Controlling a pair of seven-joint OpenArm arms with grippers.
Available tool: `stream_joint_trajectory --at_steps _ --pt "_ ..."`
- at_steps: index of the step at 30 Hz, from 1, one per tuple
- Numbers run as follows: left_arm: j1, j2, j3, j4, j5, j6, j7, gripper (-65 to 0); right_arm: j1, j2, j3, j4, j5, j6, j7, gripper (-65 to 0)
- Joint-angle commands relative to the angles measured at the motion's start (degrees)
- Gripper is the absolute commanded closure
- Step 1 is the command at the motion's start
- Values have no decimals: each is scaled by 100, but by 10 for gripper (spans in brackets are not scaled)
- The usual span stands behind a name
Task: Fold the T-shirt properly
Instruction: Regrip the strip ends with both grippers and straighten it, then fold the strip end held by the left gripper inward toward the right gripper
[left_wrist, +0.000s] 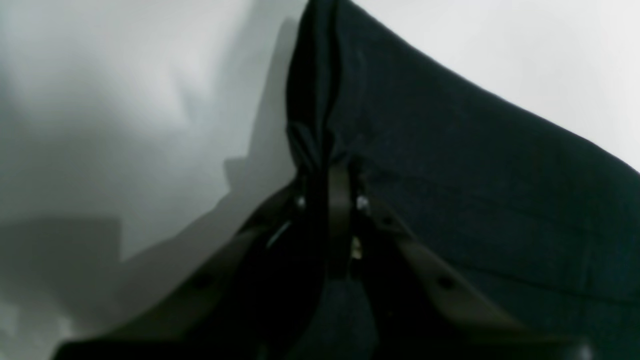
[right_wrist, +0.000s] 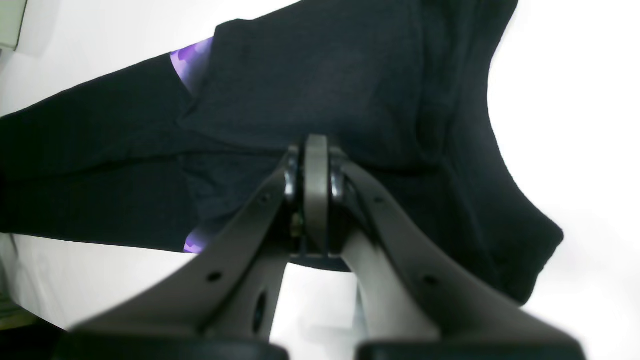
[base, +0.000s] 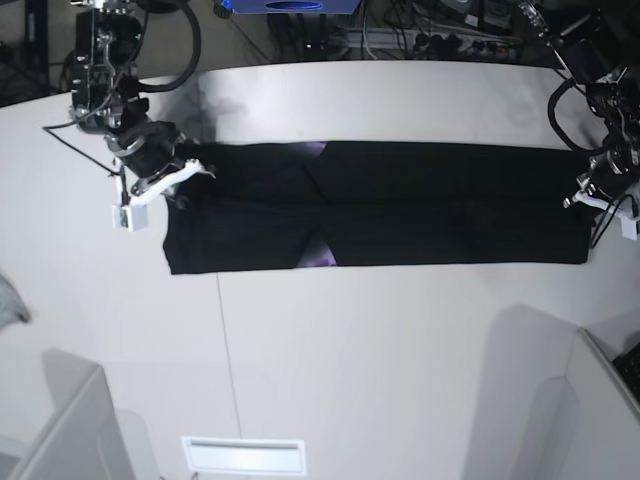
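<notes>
White table (base: 350, 350), T-shirt (base: 400, 205) stretched between both clamped grippers

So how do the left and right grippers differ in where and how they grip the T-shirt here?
In the base view the left gripper pinches the T-shirt at its right end, the right gripper at its left end. Purple print shows near the right gripper, only plain black cloth near the left. Both are shut on cloth.

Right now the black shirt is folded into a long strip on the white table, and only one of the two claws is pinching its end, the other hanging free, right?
Not quite. Both claws are pinching it: the left gripper is shut on the T-shirt in the left wrist view, and the right gripper is shut on it in the right wrist view. It does lie as a long strip on the white table.
</notes>
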Motion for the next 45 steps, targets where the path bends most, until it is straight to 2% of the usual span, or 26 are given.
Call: stream_joint_trajectory --at_steps 1,5,9,19,23,26,28,37,42,45 --pt "19 -130 -44 297 -57 -34 -110 0 26 39 23 112 54 66 126 0" --pt "344 -95 -53 983 -57 1 -110 0 26 -128 59 112 54 66 126 0" --pt "652 -51 -9 1572 -57 256 -110 0 44 -146 23 112 54 66 126 0" --pt "1021 406 35 2486 -57 265 -66 0 53 -146 32 112 54 66 126 0" --pt "1153 441 396 2741 -57 309 -66 0 53 -146 23 112 54 66 126 0" --pt "1197 459 694 2882 -57 731 -66 0 35 -146 23 112 54 66 126 0" --pt "1197 459 905 2934 -74 881 -66 0 35 -146 41 112 54 66 126 0" --pt "1153 688 1670 3084 -57 1144 -66 0 26 -146 59 112 54 66 126 0" --pt "1118 714 2268 3084 -57 1522 -84 0 26 -146 59 112 54 66 126 0" --pt "1083 802 2488 3084 -57 1575 -84 0 26 -146 59 112 54 66 126 0"
